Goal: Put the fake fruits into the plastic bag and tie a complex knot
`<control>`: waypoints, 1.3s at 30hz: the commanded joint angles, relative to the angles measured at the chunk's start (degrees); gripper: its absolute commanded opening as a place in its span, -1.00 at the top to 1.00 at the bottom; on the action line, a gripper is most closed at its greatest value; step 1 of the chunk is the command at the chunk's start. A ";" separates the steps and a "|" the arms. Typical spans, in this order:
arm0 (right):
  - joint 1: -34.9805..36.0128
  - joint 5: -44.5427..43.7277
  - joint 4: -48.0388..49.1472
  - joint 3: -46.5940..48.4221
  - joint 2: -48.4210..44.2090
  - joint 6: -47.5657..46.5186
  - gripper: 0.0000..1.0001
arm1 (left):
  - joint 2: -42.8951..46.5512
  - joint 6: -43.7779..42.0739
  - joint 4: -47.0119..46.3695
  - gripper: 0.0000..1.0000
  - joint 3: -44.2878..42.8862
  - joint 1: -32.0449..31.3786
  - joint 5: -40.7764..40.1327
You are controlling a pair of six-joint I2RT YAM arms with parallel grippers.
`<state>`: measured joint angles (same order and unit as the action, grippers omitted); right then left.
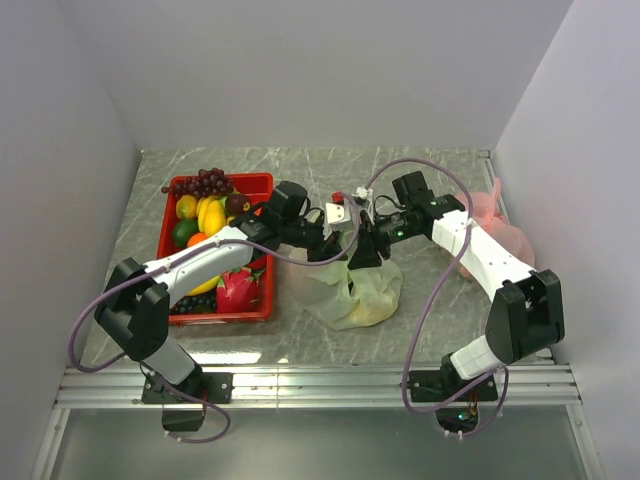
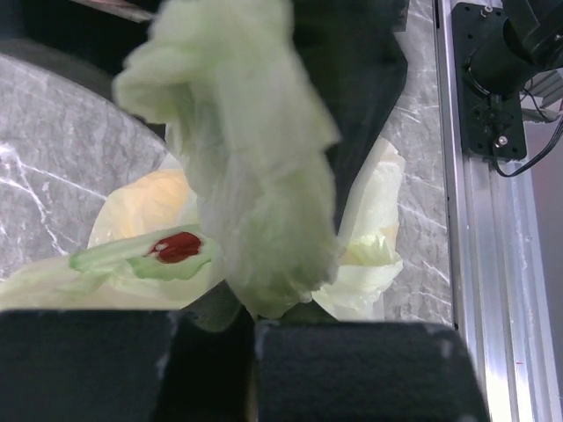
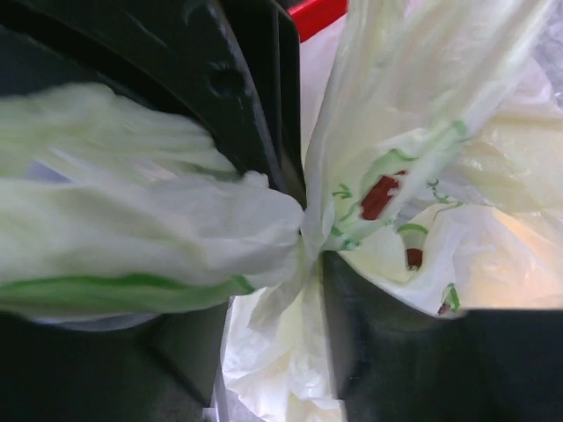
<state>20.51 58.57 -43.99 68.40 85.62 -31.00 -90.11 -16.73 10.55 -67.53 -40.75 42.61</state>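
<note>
**A:** Fig. 1, centre. Where does the plastic bag (image 1: 355,292) lie, and what holds it?

**B:** On the grey table (image 1: 420,170), between the two arms and just right of the red basket (image 1: 225,318); its body slumps on the surface with its top drawn up toward the grippers; a yellow mass (image 2: 149,200) shows through the film. The left gripper (image 1: 322,238) is closed; in the left wrist view a bunch of pale-green film rises from between its pads (image 2: 88,369), pinched there.

**A:** And the right gripper (image 1: 366,250)?

**B:** Its jaws stand partly apart; in the right wrist view the film narrows to a twisted neck (image 3: 308,236) that passes between them; whether they press on it cannot be told.

**A:** The fake fruits (image 1: 210,212)?

**B:** Most sit heaped in the red basket: purple grapes at the far rim, yellow and green pieces in the middle, a pink dragon fruit at the near end, partly under the left arm. A pink bag (image 1: 497,225) lies by the right wall, behind the right arm.
</note>
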 commanded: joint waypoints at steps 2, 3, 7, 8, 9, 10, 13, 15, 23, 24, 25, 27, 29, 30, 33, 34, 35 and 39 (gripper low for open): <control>0.76 0.68 2.85 1.03 -0.11 1.82 0.41 | 0.46 1.00 -2.02 0.87 -2.52 -0.38 0.28; 0.84 0.41 2.94 1.12 0.15 2.00 0.52 | 0.89 1.26 -1.76 0.83 -2.70 -0.38 0.54; 0.84 -0.82 2.76 1.03 0.42 1.38 1.00 | 3.61 -1.27 3.85 0.44 -3.05 0.14 0.54; 0.67 -1.00 2.33 1.03 0.25 1.04 1.00 | 5.45 -2.07 7.35 0.39 -2.61 0.58 0.28; 0.76 -1.17 1.98 1.38 -0.02 0.42 1.00 | 6.60 -2.16 8.60 0.30 -2.17 2.50 0.45; 0.67 -1.35 1.63 1.64 -0.02 0.16 1.00 | 7.83 -1.64 9.57 0.24 -1.74 3.74 1.24; 0.67 -1.26 -1.27 2.79 -0.11 -2.92 1.00 | 12.49 1.43 12.56 0.04 -1.90 8.66 2.39; 0.67 -1.26 -2.77 2.97 -0.46 -5.02 1.00 | 15.04 4.84 12.14 -0.07 -3.05 11.20 -1.01; 1.20 -3.01 -3.38 3.23 -0.72 -8.89 1.00 | 10.24 4.78 11.34 -0.25 -6.82 14.03 -0.69; 1.20 -3.37 -3.21 3.32 -0.72 -9.25 1.00 | 9.17 5.56 11.08 -0.28 -7.44 14.12 -0.51; 1.28 -3.54 -3.30 3.49 -0.72 -9.77 1.00 | 8.03 6.35 10.29 -0.27 -8.14 14.12 -0.34; 1.72 -3.98 -3.82 3.93 -0.81 -10.83 1.00 | 5.21 6.97 9.67 -0.25 -9.90 14.12 1.50; 2.33 -4.25 -4.52 4.19 -0.90 -11.97 1.00 | 3.37 9.07 6.35 -0.25 -10.52 14.03 2.21; 2.51 -4.42 -4.44 4.28 -0.98 -12.06 1.00 | 2.75 10.91 5.63 -0.25 -10.78 14.12 2.74; 3.13 -5.48 -4.27 3.85 -1.60 -12.76 1.00 | 0.90 10.67 6.85 -0.18 -12.54 14.03 6.33; 3.13 -5.65 -4.26 3.76 -1.60 -13.03 1.00 | 0.72 10.67 7.20 -0.16 -12.63 14.12 7.56; 3.30 -6.00 -4.09 3.58 -1.78 -13.03 1.00 | 0.89 9.71 8.17 -0.13 -12.46 14.03 10.53; 3.22 -7.06 -2.60 3.23 -1.69 -11.10 1.00 | 2.74 8.73 9.93 0.72 -10.87 14.03 15.66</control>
<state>23.40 52.71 -47.59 70.35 86.17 -42.24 -90.35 -7.38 20.05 -76.77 -26.61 50.76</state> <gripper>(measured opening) 0.009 0.273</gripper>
